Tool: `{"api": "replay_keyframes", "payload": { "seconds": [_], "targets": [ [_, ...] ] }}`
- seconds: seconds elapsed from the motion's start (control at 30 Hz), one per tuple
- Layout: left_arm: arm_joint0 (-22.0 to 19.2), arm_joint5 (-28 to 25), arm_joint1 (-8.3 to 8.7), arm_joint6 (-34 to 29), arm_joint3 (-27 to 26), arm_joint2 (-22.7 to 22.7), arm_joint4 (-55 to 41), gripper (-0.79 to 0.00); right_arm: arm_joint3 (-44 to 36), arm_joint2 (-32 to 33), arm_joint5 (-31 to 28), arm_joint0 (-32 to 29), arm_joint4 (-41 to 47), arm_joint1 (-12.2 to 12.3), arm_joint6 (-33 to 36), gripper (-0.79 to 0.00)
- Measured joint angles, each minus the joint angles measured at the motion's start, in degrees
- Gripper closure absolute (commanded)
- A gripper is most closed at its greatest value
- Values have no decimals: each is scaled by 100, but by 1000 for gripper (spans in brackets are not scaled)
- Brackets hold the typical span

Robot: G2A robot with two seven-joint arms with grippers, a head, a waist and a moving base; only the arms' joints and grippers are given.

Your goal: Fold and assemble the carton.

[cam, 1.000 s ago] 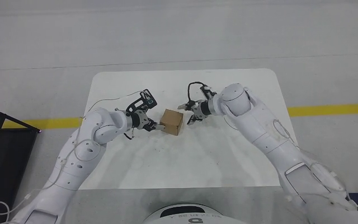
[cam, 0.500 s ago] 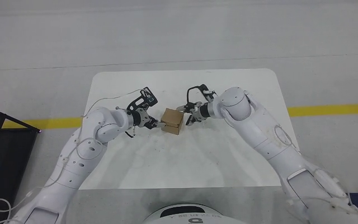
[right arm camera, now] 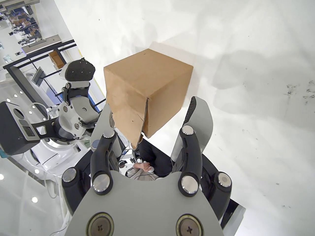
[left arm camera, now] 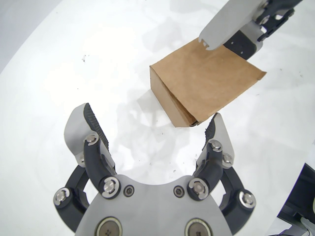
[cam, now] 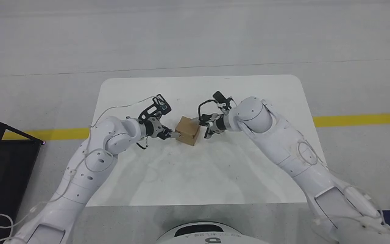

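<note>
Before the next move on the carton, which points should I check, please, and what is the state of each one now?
1. Carton lies between both grippers on the table: ok.
2. Left gripper open, beside the carton's corner: ok.
3. Right gripper open around the carton's end: ok.
4. End flap shut flush: not ok, a gap shows at the seam.
5. Carton sits flat: cannot tell.

My left hand [cam: 169, 135] and right hand [cam: 204, 129] flank carton [cam: 188, 130], which blocks straight line between them. Left fingers [left arm camera: 221, 136] spread, one tip just beside carton's corner; right fingers [right arm camera: 201, 116] spread around opposite end. Room to pass over bare white table [cam: 244, 177], near side and far side of carton.
</note>
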Motion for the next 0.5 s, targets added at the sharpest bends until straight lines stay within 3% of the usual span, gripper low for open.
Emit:
{"api": "replay_keyframes", "payload": {
  "seconds": [0.5],
  "targets": [
    [-63,628,-72,-90,49,89,-203,-785,-375,-187,294,-11,-620,55,75,-585]
  ]
}}
